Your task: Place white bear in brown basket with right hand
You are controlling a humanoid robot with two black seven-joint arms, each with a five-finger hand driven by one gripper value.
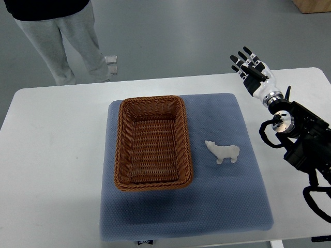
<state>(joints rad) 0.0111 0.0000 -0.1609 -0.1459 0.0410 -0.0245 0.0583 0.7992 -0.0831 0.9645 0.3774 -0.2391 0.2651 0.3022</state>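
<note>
One white bear [223, 152] stands beside brown basket [152, 143]; right hand [252, 72] spread (holding nothing), well apart.

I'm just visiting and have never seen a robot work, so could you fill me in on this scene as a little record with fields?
Surface: white table with a blue-grey padded mat on it
Container: brown woven wicker basket, rectangular, nothing in it
Toy: small white bear figurine, standing on the mat to the right of the basket, apart from it
Right hand: black and white robot hand, fingers spread, holding nothing, raised near the table's far right edge
Left hand: not in view
Bystander: person in grey trousers beyond the table
</note>
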